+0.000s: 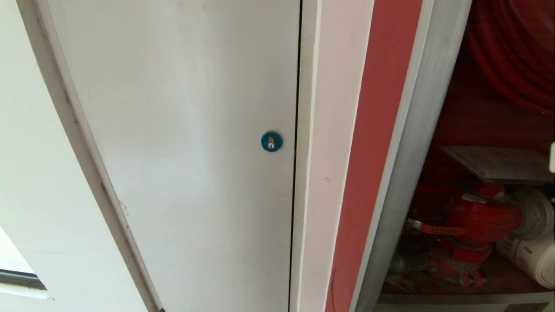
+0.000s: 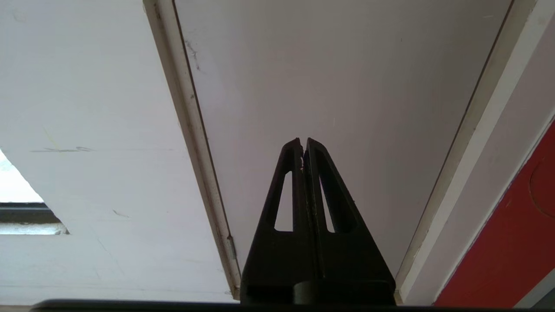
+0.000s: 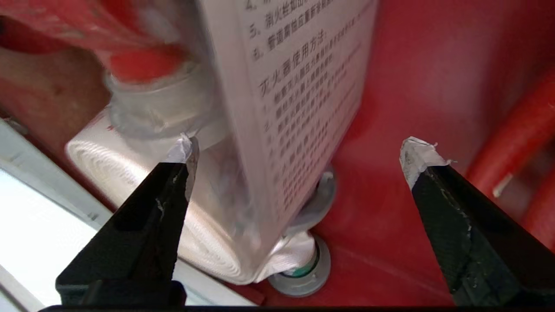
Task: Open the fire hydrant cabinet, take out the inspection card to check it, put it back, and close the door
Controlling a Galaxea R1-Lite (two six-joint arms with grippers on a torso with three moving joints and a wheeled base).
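Observation:
The fire hydrant cabinet stands open at the right of the head view, with its red hose reel, red valve and white rolled hose showing. The inspection card lies flat above the valve. The cabinet's door is out of view. In the right wrist view my right gripper is open wide inside the cabinet. The card, blurred, lies between its taped fingertips, and neither presses on it. My left gripper is shut and empty, facing the white door.
A plain white door with a round blue lock fills the left of the head view. A red strip runs beside the cabinet's frame. A grey hose coupling lies on the red cabinet floor by the rolled hose.

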